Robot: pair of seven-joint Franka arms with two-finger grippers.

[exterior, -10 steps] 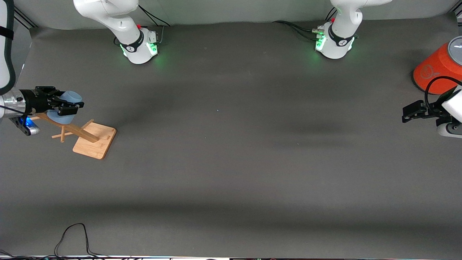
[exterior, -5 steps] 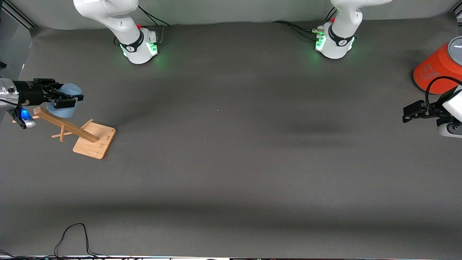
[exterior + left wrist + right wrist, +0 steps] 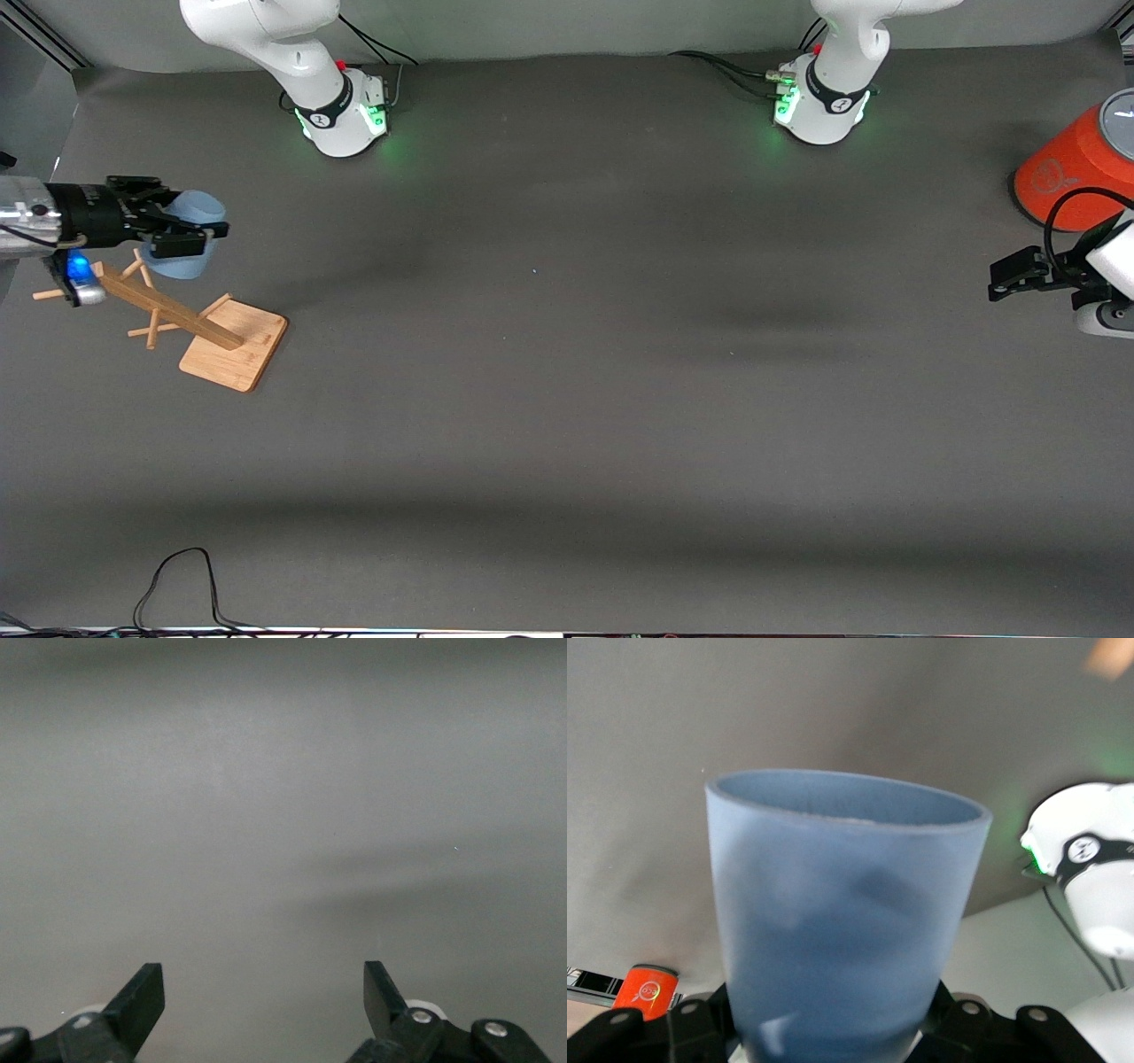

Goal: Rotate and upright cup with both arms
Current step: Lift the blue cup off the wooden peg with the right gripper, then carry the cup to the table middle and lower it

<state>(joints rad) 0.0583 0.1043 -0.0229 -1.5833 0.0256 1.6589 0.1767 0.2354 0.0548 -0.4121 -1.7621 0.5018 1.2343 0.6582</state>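
Moved: right gripper (image 3: 182, 233) with the cup (image 3: 186, 235) has shifted a bit up and toward mid-frame since the earlier front frames, so it's now clear of the wooden rack's (image 3: 190, 323) top pegs.
Cup: light-blue tumbler at the left edge of the front frame, carried sideways in the air over the table (image 3: 567, 399) just above the rack. In the right wrist view the cup (image 3: 842, 921) fills the middle, rim at the top, tipped slightly toward the camera.
Right gripper: fingers clamped on the cup, one on each side of its body (black finger bases show low in the right wrist view).
Rack: tilted wooden post with pegs on a square base, lower left part of the front frame.
Left gripper: (image 3: 1019, 270) waiting at the right edge of the front frame, just under the orange cylinder (image 3: 1067, 173). Left wrist view shows its fingers (image 3: 142, 997) spread wide apart with nothing between them, only grey table.
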